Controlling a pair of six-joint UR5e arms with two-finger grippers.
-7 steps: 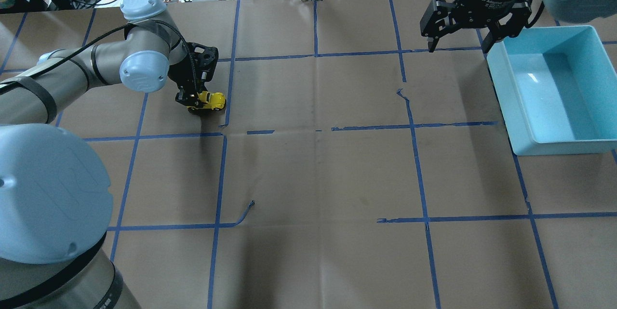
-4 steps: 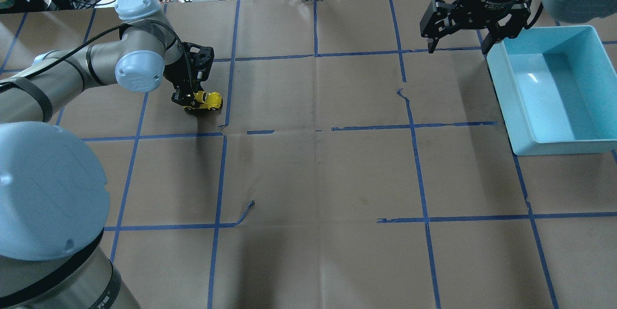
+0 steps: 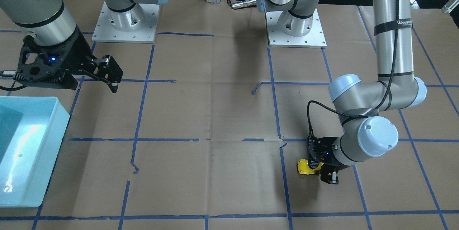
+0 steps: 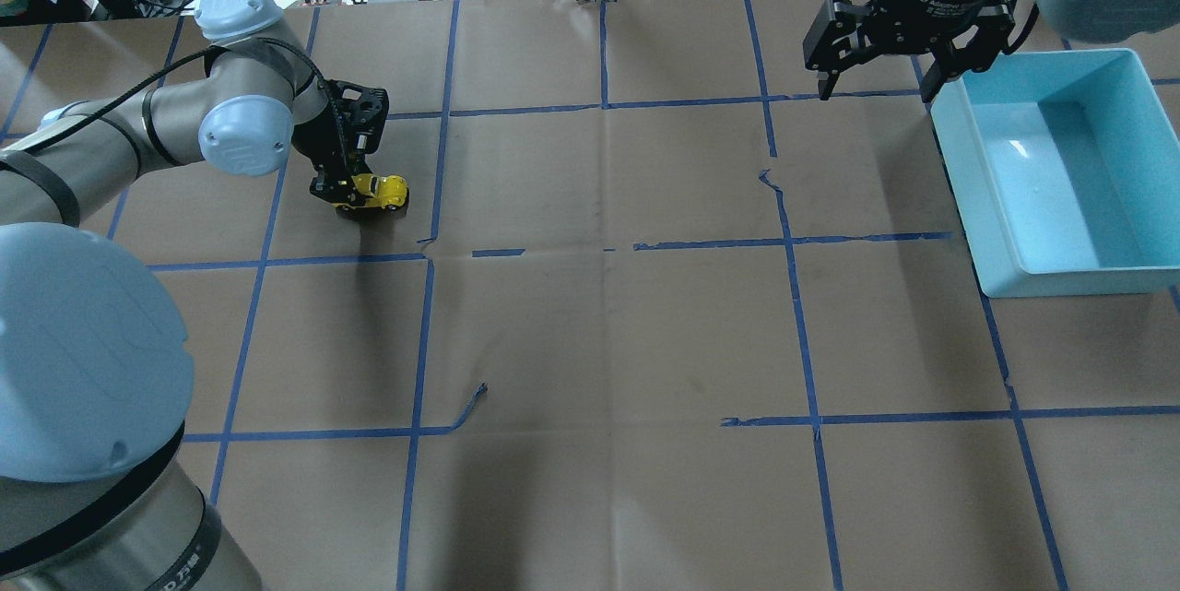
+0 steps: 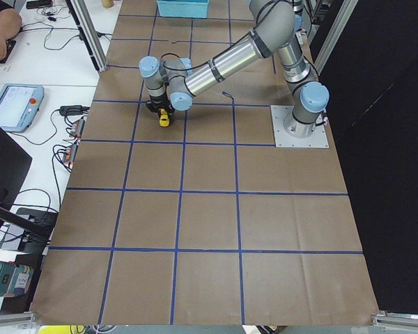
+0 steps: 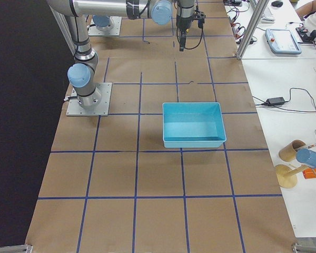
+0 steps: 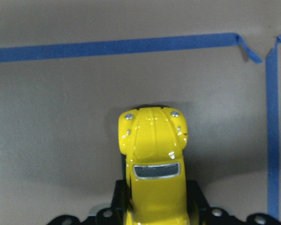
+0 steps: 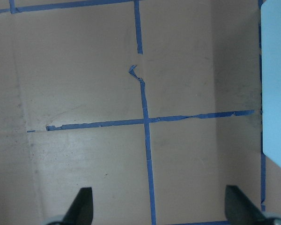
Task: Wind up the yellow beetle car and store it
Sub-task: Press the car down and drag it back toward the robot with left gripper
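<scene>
The yellow beetle car [image 4: 380,193] sits in the far left part of the table [image 4: 599,342], well apart from the blue bin [image 4: 963,171] at the far right. The left gripper [image 4: 355,199] is clamped on the rear half of the car, one finger on each flank. The bonnet and windscreen project forward, clear of the fingers, as the left wrist view shows. The car is at or just above the paper; we cannot tell whether its wheels touch.

The right gripper [image 4: 874,95] hangs with its jaws wide apart and empty, just beside the bin's far left corner.

We judge the car to be light and rigid, with a glossy, rounded shell that offers little friction. We therefore take hold across the flanks, low on the body, where the sides are flattest. A grip on the domed roof would probably slip.

For winding, we expect that the wheels must remain free and bear on the paper. Moderate clamping force should suffice.
</scene>
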